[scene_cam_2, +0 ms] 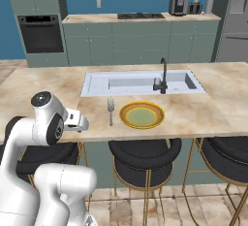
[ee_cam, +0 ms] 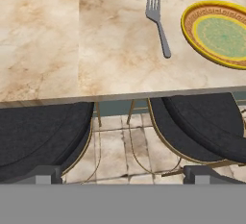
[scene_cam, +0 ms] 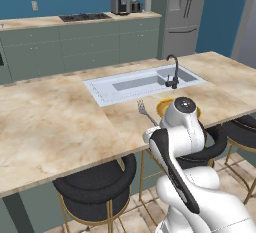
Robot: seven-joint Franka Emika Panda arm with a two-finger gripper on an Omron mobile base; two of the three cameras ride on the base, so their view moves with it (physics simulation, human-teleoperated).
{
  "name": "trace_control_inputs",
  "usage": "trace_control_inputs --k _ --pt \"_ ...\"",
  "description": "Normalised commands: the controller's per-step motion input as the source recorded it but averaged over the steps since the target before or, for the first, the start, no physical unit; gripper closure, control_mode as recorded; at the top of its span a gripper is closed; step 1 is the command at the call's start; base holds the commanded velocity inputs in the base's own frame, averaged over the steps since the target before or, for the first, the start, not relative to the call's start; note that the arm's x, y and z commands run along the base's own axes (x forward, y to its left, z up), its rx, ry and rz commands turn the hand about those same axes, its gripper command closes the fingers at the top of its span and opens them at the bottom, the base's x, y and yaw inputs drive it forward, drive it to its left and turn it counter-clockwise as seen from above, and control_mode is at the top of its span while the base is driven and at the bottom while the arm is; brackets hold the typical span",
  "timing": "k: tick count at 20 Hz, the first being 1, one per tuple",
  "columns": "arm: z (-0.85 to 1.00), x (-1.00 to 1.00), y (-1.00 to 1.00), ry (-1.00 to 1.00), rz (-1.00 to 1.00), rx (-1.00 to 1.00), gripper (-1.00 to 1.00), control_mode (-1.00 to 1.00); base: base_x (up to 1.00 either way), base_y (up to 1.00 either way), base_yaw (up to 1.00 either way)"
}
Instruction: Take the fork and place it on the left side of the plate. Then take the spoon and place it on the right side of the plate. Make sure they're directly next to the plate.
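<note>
Setting: kitchen island with a marble counter (scene_cam_2: pixel 203 113); dark stools (ee_cam: pixel 43 131) sit nearest, below its front edge.
Gripper (ee_cam: pixel 123 174): fingers spread wide, empty, low in the hand view.
Fork (ee_cam: pixel 158 18): upper centre, flat, left of the plate (ee_cam: pixel 218 33) with a gap between. Likely light, stiff, slippery; pinch across the thin handle.
Room: bare counter left of the fork; sink (scene_cam_2: pixel 140 82) beyond.
Spoon: I cannot locate it.
</note>
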Motion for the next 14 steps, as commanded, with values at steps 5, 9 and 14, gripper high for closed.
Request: trace_control_inputs --k 5,9,14 --pt "0.00 0.00 0.00 0.00 0.00 0.00 -1.00 -1.00 0.00 0.00 0.00" --pt "0.00 0.00 0.00 0.00 0.00 0.00 -1.00 1.00 0.00 0.00 0.00" --pt "0.00 0.00 0.00 0.00 0.00 0.00 -1.00 1.00 0.00 0.00 0.00"
